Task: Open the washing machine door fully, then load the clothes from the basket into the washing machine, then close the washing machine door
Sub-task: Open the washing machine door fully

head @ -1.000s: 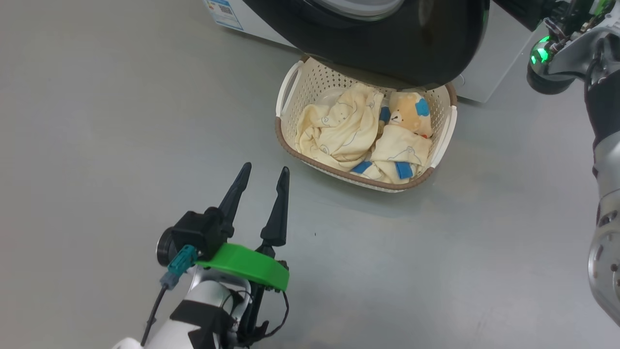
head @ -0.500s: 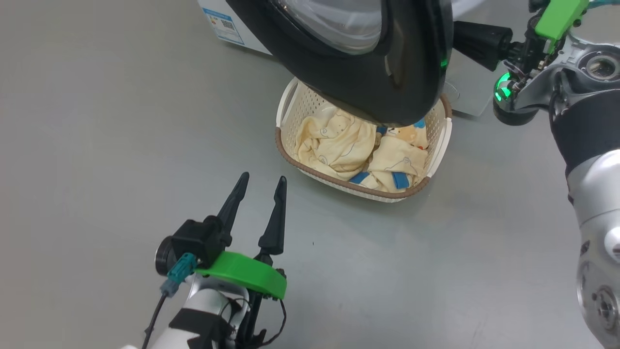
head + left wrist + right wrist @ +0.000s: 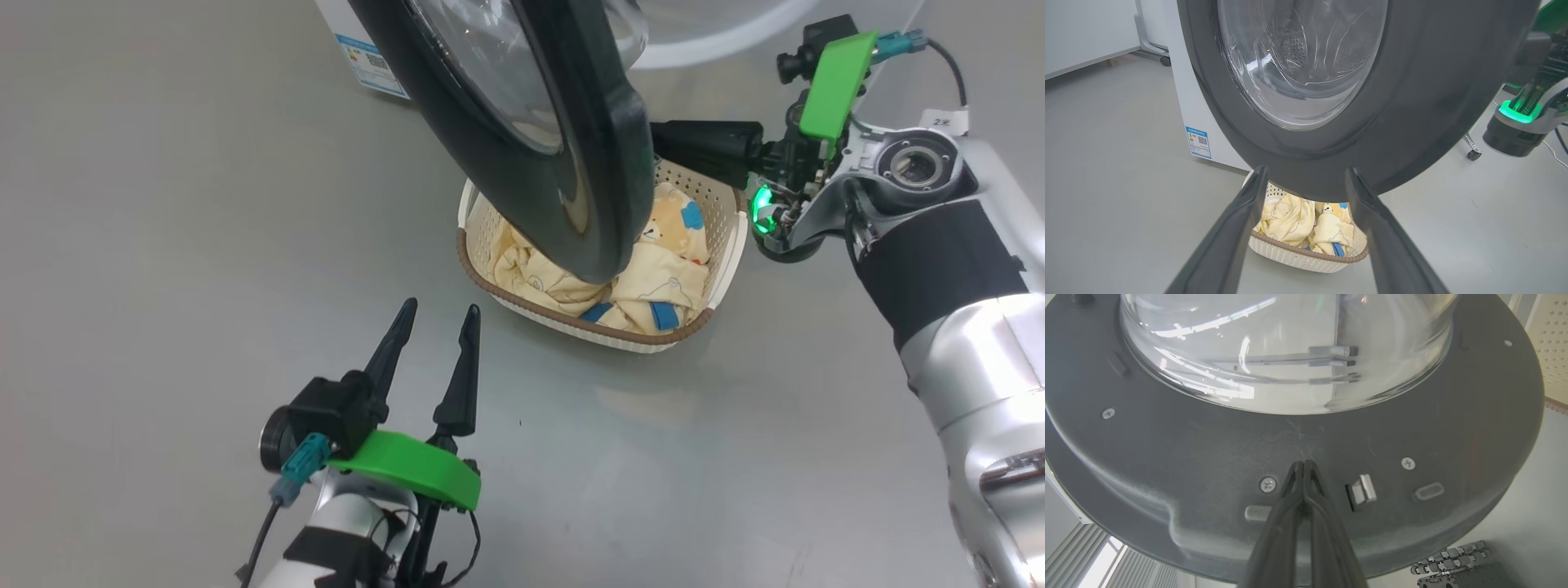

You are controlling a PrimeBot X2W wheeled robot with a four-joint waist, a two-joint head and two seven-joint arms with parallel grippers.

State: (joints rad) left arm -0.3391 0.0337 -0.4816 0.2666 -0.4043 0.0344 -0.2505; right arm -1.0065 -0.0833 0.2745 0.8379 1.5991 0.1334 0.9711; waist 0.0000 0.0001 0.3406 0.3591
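The washing machine door (image 3: 531,139), black-rimmed with a clear glass bowl (image 3: 1298,61), stands partly open and hangs over the basket (image 3: 604,327). The cream basket sits on the floor in front of the white washing machine (image 3: 343,16) and holds pale yellow clothes (image 3: 661,269) with bear prints and blue trim. My right gripper (image 3: 665,140) is shut on nothing. Its tips (image 3: 1303,462) press the door's inner face (image 3: 1167,457) next to the latch (image 3: 1361,492). My left gripper (image 3: 441,306) is open above the floor in front of the basket, pointing at the door (image 3: 1412,102) and the clothes (image 3: 1290,212).
A blue label sticker (image 3: 1199,142) is low on the machine's front. A caster wheel of a frame (image 3: 1472,153) stands on the grey floor to the right of the door, near my right wrist (image 3: 1519,122). Open floor (image 3: 163,286) lies left of the basket.
The door has swung further open, towards the left of the head view, with my shut right gripper following behind its inner side. The head camera has shifted. The left gripper is unchanged.
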